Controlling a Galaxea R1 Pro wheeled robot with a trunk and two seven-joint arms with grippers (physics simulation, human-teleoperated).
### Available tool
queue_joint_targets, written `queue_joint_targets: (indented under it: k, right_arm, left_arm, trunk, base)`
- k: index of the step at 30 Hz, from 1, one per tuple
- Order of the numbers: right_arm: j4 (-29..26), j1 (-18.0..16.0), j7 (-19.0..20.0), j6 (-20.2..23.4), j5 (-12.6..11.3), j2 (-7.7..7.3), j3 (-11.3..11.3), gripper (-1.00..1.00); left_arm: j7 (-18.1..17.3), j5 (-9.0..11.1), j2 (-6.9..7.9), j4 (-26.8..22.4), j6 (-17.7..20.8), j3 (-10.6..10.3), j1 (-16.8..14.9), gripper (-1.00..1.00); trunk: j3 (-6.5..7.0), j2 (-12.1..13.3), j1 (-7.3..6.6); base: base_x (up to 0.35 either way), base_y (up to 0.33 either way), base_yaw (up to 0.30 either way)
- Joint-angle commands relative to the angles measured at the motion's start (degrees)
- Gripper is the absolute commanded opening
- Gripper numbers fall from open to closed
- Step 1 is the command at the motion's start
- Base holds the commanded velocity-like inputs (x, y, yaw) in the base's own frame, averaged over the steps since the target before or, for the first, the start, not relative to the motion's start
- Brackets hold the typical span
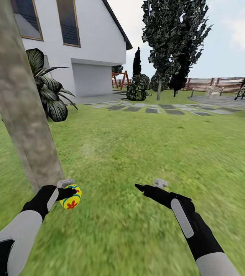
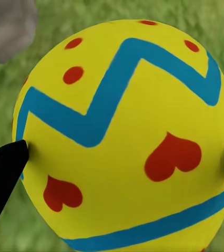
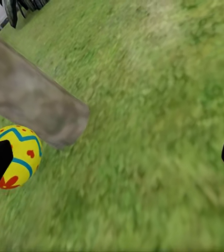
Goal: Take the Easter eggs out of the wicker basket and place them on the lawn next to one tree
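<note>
My left gripper [image 1: 69, 193] is shut on a yellow Easter egg [image 1: 71, 196] with red marks and blue zigzag bands, low over the lawn [image 1: 137, 153] just right of the foot of the tree [image 1: 18, 103] with the thick mottled trunk. In the left wrist view the egg [image 2: 128, 142] sits between the black fingertips [image 2: 4, 168]. The right wrist view shows the same egg [image 3: 18, 155] beside the trunk's base [image 3: 33, 102]. My right gripper [image 1: 147, 186] hangs over bare grass to the right, open and holding nothing. The wicker basket is out of view.
A dark-leaved plant [image 1: 49, 92] stands behind the trunk by the white house [image 1: 80, 42]. Grey paving stones [image 1: 157, 109] cross the grass farther off, with dark cone-shaped trees [image 1: 168, 42], a bush [image 1: 137, 90] and a slatted fence [image 1: 214, 84] beyond. Grass stretches ahead and right.
</note>
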Motion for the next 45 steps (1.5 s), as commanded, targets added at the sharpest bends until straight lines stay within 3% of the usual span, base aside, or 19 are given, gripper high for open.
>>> queue_joint_targets:
  k: [1,3,26,45]
  right_arm:
    - [-0.03,-0.03,0.15,0.25,0.06,0.01,-0.07,1.0]
    - [-0.03,-0.03,0.15,0.25,0.06,0.01,-0.07,1.0]
    - [-0.03,-0.03,0.15,0.25,0.06,0.01,0.05,1.0]
    - [-0.03,-0.03,0.15,0.25,0.06,0.01,0.05,1.0]
  left_arm:
    - [-0.29,-0.07,-0.03,-0.11,0.32,0.3,-0.02,-1.0]
    - [-0.28,-0.08,-0.03,-0.18,0.32,0.3,-0.02,-1.0]
    - [-0.35,-0.08,-0.03,-0.35,0.13,0.16,-0.02,-1.0]
    - [-0.46,-0.44,-0.03,-0.43,-4.51,0.03,-0.02,-1.0]
  trunk:
    - [-0.06,-0.02,-0.01]
    - [-0.06,-0.02,-0.01]
    - [-5.15,-0.33,0.58]
    - [-9.36,-0.58,1.07]
  base:
    - [0.008,0.007,0.0]
    - [0.004,0.004,0.0]
    - [0.0,0.0,0.0]
    - [0.0,0.0,0.0]
